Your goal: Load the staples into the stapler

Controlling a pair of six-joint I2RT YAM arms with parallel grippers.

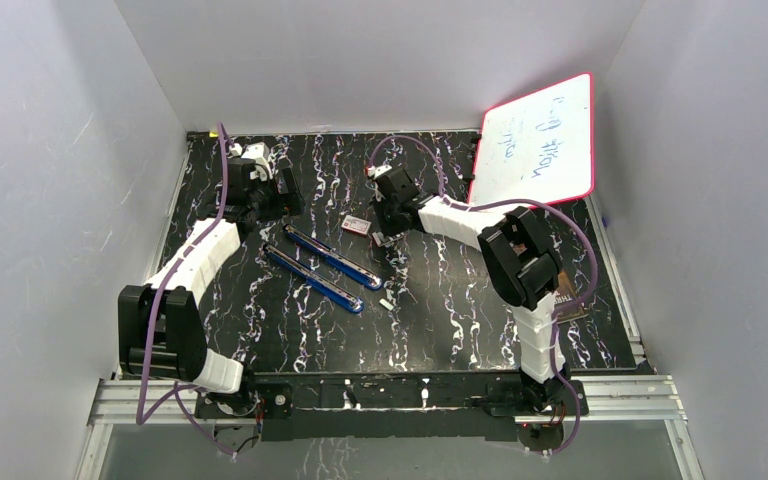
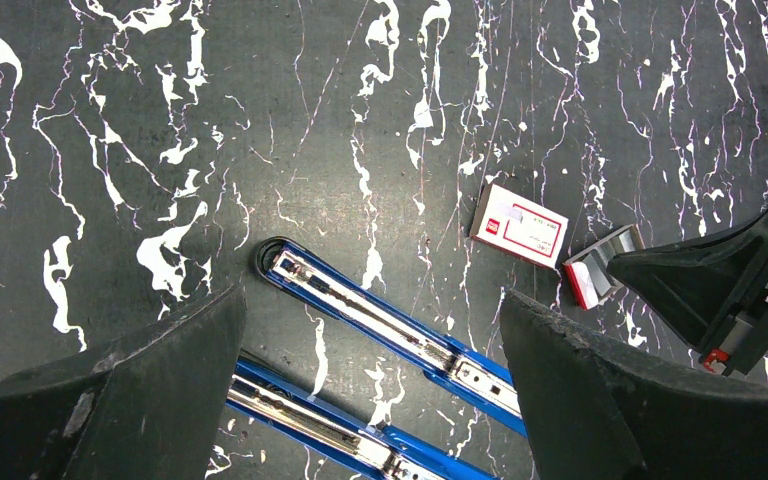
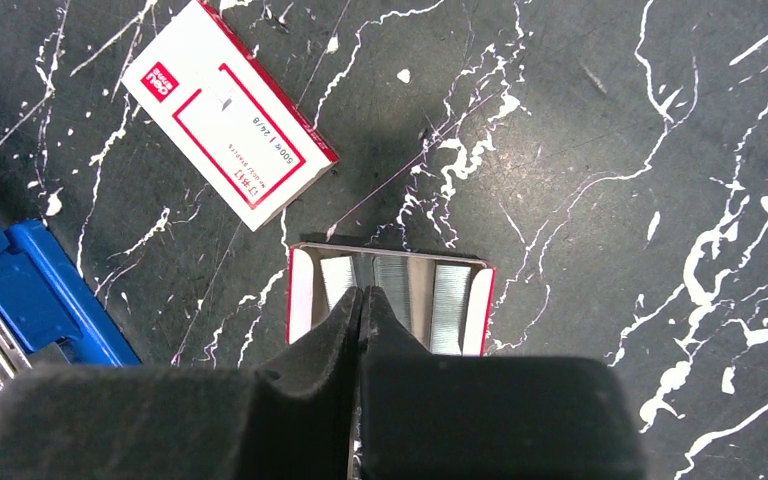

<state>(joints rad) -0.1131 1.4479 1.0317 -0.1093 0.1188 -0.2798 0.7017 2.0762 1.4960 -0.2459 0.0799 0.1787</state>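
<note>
Reaching down into the open tray (image 3: 302,295), the right gripper (image 3: 362,296) has its fingers pressed together among the staples (image 3: 450,300) lying there — whether a strip is pinched between them I cannot tell. The red-and-white box (image 3: 228,112) lies just beside the tray. The left gripper (image 2: 370,300) hovers, spread wide, above the blue stapler (image 2: 390,335) (opened out flat) on the marbled table (image 2: 110,120).

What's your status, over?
Left tool open, clear of stapler. Right tool shut among staples in tray; hold unclear. Box beside tray, nothing blocking.
</note>
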